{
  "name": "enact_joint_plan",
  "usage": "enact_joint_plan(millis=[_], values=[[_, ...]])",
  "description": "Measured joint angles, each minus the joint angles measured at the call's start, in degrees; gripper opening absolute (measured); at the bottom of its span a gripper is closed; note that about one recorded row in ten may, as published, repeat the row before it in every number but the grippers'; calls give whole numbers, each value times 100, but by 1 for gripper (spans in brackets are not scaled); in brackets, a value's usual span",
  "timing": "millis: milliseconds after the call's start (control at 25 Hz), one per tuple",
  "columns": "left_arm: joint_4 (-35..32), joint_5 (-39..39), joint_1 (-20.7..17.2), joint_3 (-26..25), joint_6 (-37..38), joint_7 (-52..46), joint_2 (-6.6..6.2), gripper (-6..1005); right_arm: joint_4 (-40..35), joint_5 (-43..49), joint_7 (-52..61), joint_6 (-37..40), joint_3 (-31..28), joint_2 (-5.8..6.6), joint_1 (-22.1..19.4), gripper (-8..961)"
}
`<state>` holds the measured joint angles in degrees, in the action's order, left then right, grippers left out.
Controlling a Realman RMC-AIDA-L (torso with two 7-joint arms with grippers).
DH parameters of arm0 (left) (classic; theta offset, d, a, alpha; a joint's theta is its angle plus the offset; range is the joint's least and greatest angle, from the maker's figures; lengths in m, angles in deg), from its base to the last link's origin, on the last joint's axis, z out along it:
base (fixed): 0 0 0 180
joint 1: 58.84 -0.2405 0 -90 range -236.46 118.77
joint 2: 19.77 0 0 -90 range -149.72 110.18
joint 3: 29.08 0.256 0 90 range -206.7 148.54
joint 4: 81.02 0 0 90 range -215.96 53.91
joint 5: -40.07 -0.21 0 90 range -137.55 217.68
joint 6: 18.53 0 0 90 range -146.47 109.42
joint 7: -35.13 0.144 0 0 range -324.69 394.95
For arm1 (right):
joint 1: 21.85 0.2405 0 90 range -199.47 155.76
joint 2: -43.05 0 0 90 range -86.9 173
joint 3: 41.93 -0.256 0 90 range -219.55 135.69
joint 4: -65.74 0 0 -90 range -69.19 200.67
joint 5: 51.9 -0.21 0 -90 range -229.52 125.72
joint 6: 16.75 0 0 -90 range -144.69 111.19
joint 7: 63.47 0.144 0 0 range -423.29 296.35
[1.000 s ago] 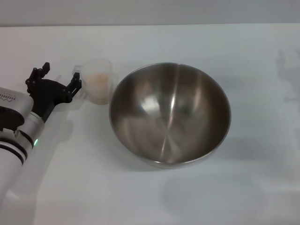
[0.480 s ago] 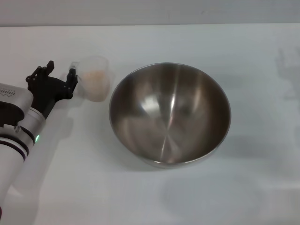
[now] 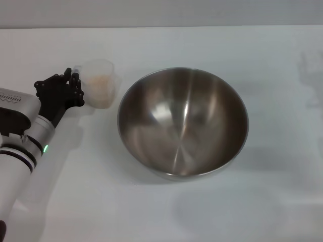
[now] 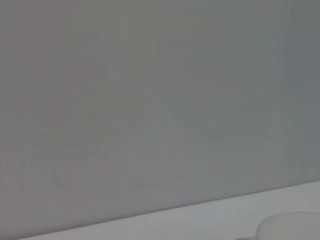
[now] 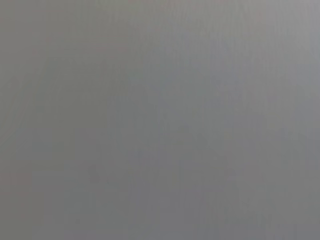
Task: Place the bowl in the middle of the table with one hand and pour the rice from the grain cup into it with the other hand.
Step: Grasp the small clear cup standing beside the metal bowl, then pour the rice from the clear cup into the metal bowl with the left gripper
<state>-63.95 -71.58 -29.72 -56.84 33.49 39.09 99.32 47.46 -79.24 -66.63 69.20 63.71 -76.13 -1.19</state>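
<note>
The large steel bowl (image 3: 182, 121) stands empty and upright in the middle of the white table (image 3: 262, 201). The clear grain cup (image 3: 97, 68) stands just left of the bowl, apart from it, with pale rice (image 3: 102, 86) inside. My left gripper (image 3: 72, 85) is at the cup's left side with its black fingers closed together on the cup's handle. A piece of the cup's rim (image 4: 292, 226) shows in the left wrist view. The right arm and its gripper are out of view; the right wrist view shows only plain grey.
The table's far edge (image 3: 161, 26) meets a grey wall at the back. My left arm (image 3: 22, 146) lies along the table's left side. White tabletop lies to the right of and in front of the bowl.
My left gripper's fingers, wide open a second ago, have closed on the cup's handle. The cup has shifted slightly left and back. The bowl has not moved.
</note>
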Motion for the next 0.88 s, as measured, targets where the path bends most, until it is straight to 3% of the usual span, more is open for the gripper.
enact_joint_plan(millis=[400,600,640,760,800,880], values=[[144,-6,4,1,22,-10,6,42,24,0,38,21,0,0,-20,467],[202,8,-38,-39,308,39,9,35,30,1,44,30,0,0,-20,467],[182,29,-80,-67,870,124,9,33,32,7,43,32,0,0,-20,467],[178,22,-92,-63,1237,285,9,27,40,29,21,74,0,0,-14,467],[225,-19,-106,8,1780,868,8,26,42,33,18,98,0,0,-9,467],[313,-117,-108,132,2088,1582,9,25,46,37,15,128,0,0,5,467]])
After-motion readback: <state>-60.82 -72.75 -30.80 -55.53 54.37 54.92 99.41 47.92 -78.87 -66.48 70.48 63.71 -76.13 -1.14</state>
